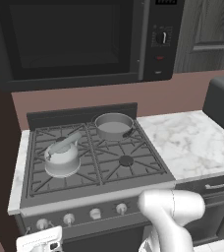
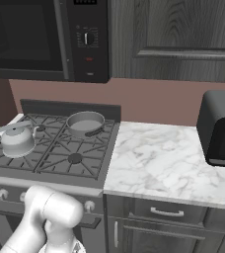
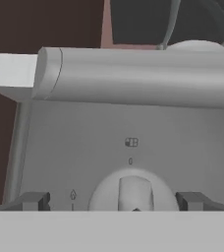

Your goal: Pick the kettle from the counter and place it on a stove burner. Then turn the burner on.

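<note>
The silvery kettle (image 1: pixel 62 157) (image 2: pixel 17 140) stands on the stove's front-left grate and covers that stove burner. Another stove burner (image 1: pixel 126 160) at front right is bare. In the hand view the kettle's lid (image 3: pixel 197 46) and arched handle peek over the stove's front edge. My gripper (image 3: pixel 114 201) is open in front of the control panel, one fingertip (image 3: pixel 35 201) on each side of a round silver knob (image 3: pixel 133 189). The fingers are not touching the knob. The white hand (image 1: pixel 39 240) sits low, just below the leftmost knob (image 1: pixel 42 224).
A straight-sided grey pot (image 1: pixel 114 125) (image 2: pixel 85 122) occupies the back-right grate. The white marble counter (image 1: pixel 192 140) (image 2: pixel 159 158) lies right of the stove, with a dark toaster (image 2: pixel 223 128) at its far end. A black microwave (image 1: pixel 74 39) hangs above the stove.
</note>
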